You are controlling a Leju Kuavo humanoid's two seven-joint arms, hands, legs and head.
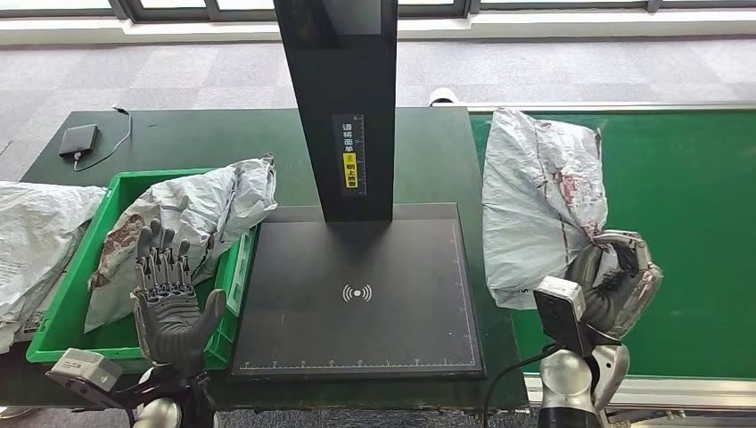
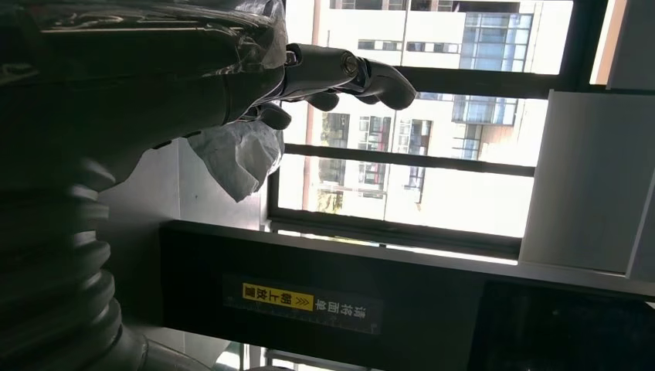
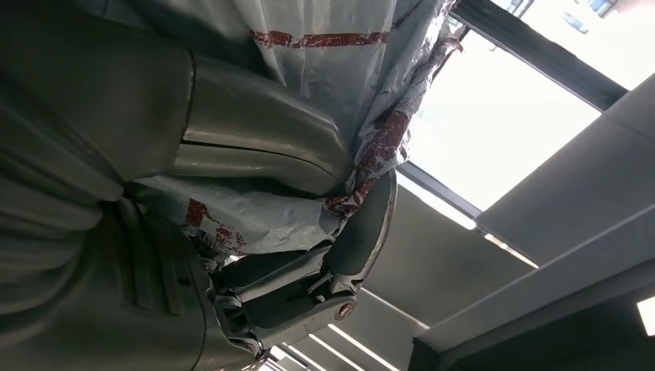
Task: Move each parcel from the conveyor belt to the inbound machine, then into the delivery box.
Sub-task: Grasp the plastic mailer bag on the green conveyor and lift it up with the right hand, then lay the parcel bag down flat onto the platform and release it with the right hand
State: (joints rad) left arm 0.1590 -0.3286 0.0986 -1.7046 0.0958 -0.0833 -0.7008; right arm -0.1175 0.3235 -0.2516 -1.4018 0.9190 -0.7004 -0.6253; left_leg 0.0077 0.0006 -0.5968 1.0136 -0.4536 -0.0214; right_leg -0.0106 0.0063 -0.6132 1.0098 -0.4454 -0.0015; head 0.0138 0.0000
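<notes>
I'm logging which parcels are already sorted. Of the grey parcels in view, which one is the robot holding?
The parcel on the green conveyor belt, right of the black scanner: parcel gripped by the right hand. Another lies in the green bin, one beyond it.

Even daylight falls from the far windows (image 1: pixel 571 7) in the head view, sharp, shadows soft; both wrist views are backlit, windows blown out, near parts dark and blurred

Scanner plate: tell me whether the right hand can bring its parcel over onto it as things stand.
Probably yes. The right hand already grips the grey parcel at the belt's edge, and the scanner plate right beside it lies bare. Only the black post rises at the plate's far side, away from a direct sideways path.
</notes>
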